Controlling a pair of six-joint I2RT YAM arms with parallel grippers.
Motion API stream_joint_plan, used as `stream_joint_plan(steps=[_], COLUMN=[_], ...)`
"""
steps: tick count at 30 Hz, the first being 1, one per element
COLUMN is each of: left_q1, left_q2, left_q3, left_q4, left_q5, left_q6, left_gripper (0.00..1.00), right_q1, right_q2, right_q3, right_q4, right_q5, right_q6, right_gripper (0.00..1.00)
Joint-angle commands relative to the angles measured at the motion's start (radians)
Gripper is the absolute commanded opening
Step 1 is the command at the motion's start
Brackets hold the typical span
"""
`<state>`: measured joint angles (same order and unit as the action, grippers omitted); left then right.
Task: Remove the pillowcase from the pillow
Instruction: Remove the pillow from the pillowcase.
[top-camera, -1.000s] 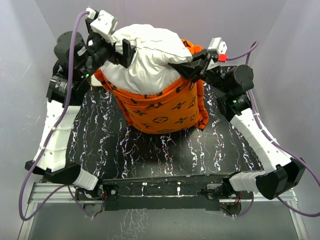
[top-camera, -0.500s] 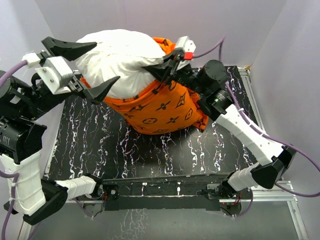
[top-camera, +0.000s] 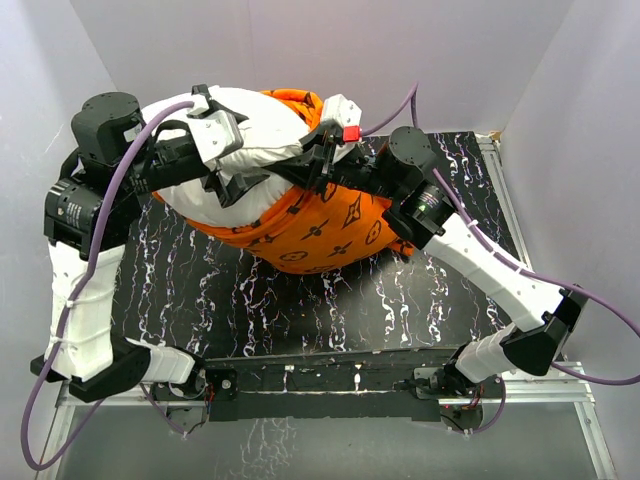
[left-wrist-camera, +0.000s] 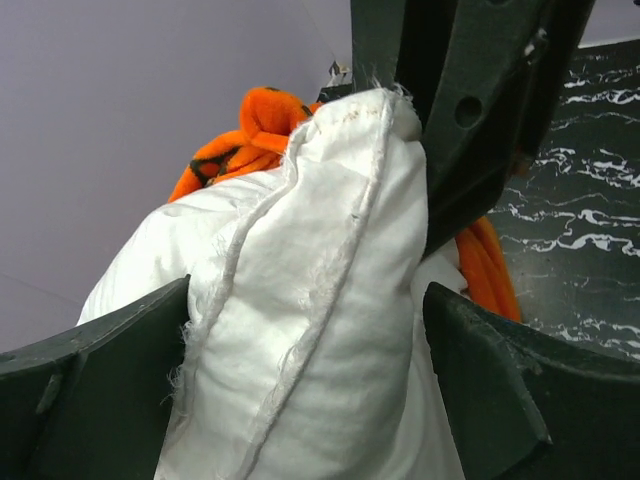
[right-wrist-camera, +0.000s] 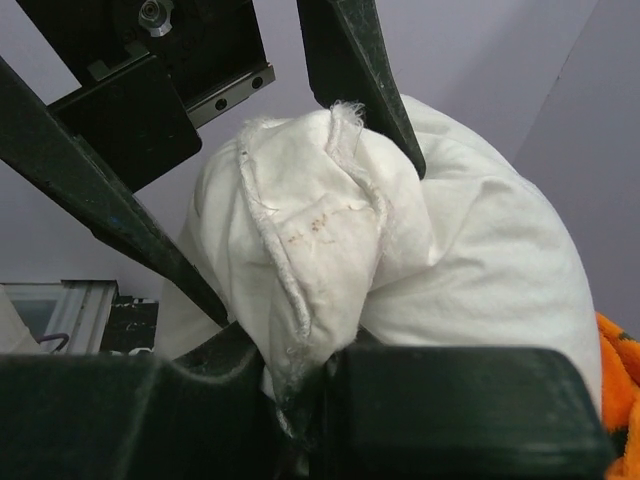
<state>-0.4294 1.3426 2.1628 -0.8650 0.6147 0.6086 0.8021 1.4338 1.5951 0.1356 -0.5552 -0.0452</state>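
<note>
Two pincers are being set at the bared end of the pillow (top-camera: 250, 115), which is being held up over the far half of the worktop (top-camera: 300, 300). White seam is being pinched in the closed right pincer (right-wrist-camera: 300, 390); the left pincer (left-wrist-camera: 307, 290) is being presented wide open astride it (nothing gripped). White fabric alone should be taken, clear of the pillowcase (top-camera: 330, 220) bunched lower down. The long axis is being judged slantwise, bare end far-left.
</note>
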Motion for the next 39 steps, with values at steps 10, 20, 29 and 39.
stream_joint_plan(steps=[10, 20, 29, 39], left_q1=[-0.003, -0.002, -0.001, -0.003], left_q2=[-0.021, -0.076, -0.084, -0.095], left_q3=[-0.021, -0.199, -0.133, -0.160], left_q4=[-0.204, 0.127, 0.086, 0.084], left_q5=[-0.036, -0.157, -0.109, -0.103], left_q6=[0.193, 0.053, 0.043, 0.032], left_gripper=[0.35, 0.00, 0.00, 0.00], right_q1=[-0.006, -0.122, -0.449, -0.349], right_q2=[-0.036, -0.138, -0.179, -0.104], right_q3=[0.098, -0.002, -0.125, -0.132], right_q4=[-0.050, -0.004, 0.015, 0.097], right_q5=[-0.038, 0.098, 0.045, 0.089], right_q6=[0.008, 0.213, 0.477, 0.595], right_gripper=[0.12, 0.76, 0.82, 0.98])
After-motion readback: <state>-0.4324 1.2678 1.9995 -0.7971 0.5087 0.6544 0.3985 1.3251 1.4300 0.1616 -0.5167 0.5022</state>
